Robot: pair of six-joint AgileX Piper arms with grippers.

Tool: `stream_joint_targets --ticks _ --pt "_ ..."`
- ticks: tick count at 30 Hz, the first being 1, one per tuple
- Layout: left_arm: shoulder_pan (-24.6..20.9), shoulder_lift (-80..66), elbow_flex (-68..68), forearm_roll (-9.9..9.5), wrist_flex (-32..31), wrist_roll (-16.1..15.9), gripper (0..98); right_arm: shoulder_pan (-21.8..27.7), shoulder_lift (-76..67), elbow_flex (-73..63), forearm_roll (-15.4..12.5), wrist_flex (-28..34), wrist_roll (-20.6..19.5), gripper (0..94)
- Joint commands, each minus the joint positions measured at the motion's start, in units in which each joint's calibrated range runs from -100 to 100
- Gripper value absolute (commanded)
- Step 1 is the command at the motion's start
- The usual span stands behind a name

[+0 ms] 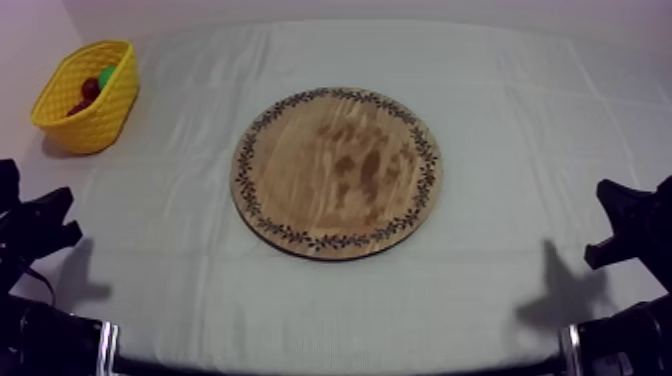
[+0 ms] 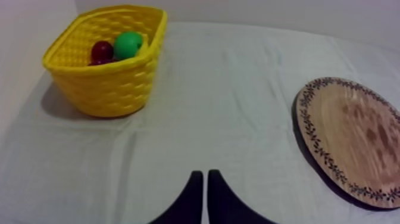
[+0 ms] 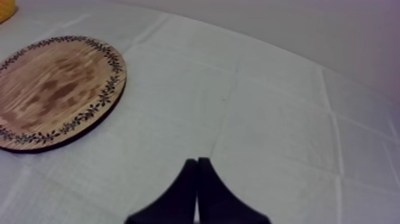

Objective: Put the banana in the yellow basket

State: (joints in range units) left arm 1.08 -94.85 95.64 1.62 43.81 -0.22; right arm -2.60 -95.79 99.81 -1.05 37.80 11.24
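Note:
The round wooden board (image 1: pixel 337 172) with its patterned rim lies at the table's middle, and nothing rests on it. At the far left stands the yellow basket (image 1: pixel 95 125), holding a green pear (image 1: pixel 107 74) and a small red fruit (image 1: pixel 90 88). My left gripper (image 1: pixel 66 215) sits low at the left edge, shut on nothing; its fingers (image 2: pixel 195 184) lie together, pointing between the basket (image 2: pixel 107 89) and the board (image 2: pixel 357 140). Low at the right edge, my right gripper (image 1: pixel 600 222) is also shut, a narrow wedge (image 3: pixel 197 162) over bare cloth right of the board (image 3: pixel 53 89).
The grey-white cloth (image 1: pixel 520 110) covers the table, with open room around the board on every side. Inside the basket the pear (image 2: pixel 128 44) lies beside the small red fruit (image 2: pixel 102 50). A wall runs close behind the basket.

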Motion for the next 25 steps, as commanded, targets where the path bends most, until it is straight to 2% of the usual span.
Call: stream_joint_targets --ticks 1,25 --pt "-0.19 -1.95 0.23 -0.27 0.08 0.22 0.1 -0.01 0.03 -0.03 0.00 0.02 0.01 0.2" --pt "-0.03 -4.90 0.23 -1.00 1.07 2.08 0.1 -0.01 0.03 -0.03 0.00 0.02 0.01 0.2"
